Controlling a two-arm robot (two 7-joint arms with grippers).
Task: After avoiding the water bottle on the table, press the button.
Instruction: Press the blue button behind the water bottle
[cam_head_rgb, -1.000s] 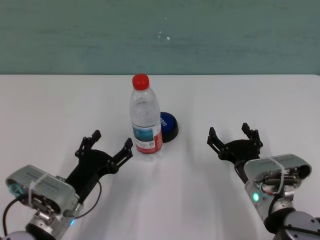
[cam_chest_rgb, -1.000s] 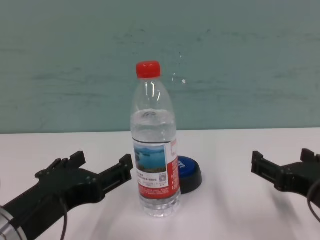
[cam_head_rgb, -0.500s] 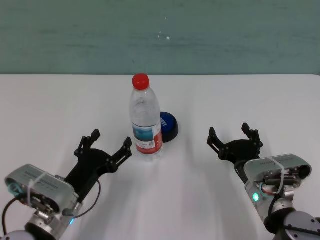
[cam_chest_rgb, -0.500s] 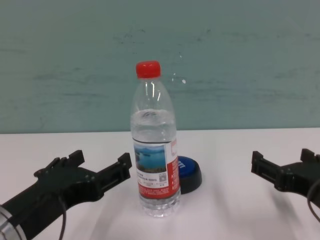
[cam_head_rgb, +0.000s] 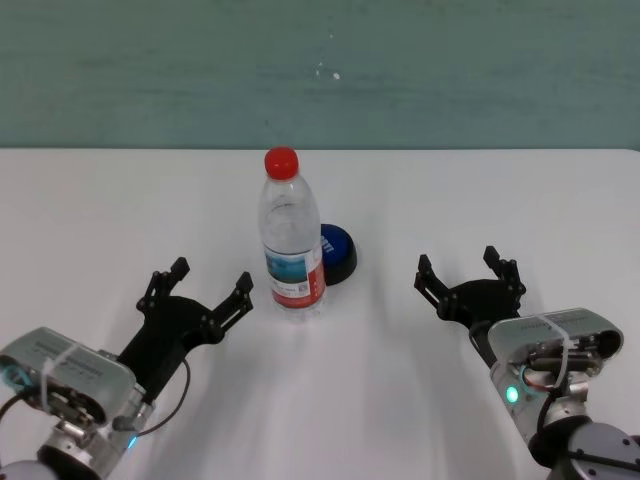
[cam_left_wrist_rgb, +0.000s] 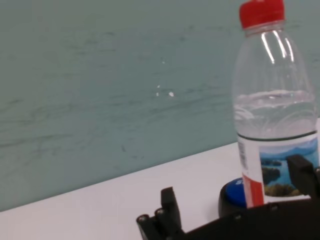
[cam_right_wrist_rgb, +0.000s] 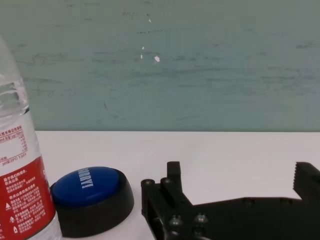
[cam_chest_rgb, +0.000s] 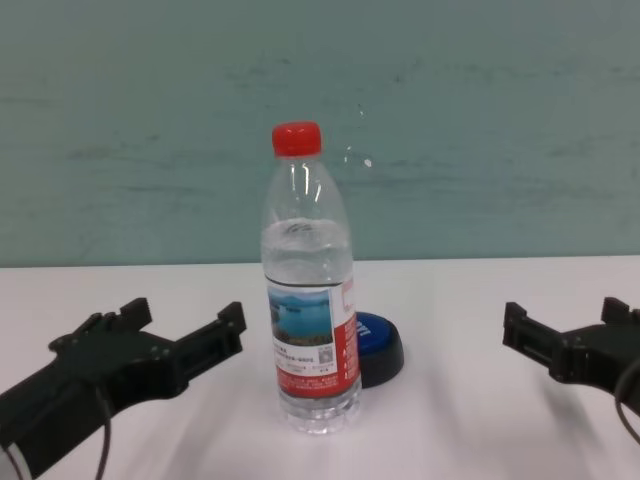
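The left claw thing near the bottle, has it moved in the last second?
Yes. The left gripper, fingers open, has moved to the left and away from the water bottle, which stands upright in place.

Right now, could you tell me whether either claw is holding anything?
Nothing is held: the left claw and right claw are both open, apart from the water bottle.

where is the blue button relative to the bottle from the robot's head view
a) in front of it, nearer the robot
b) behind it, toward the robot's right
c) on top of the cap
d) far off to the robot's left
b: the button sits behind the water bottle, peeking out on the robot's right side.
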